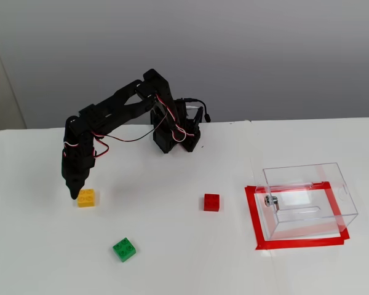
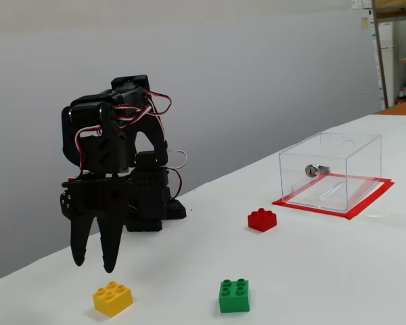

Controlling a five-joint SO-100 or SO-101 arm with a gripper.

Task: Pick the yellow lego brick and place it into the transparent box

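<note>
Soft, even light is flooding both fixed views, seemingly falling from overhead, and the white table is reading bright without burning out. Just below the gripper, the yellow lego brick is casting only a faint shadow. Pale reflections are glinting on the transparent box. Both pictures are looking slightly soft, and edges are showing no obvious bending.

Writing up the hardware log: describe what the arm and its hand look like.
The arm is all black plastic with blocky segments. Red, white and black wires loop loosely between its joints. The hand has two long black fingers tapering to points. No markings or labels are visible.
</note>
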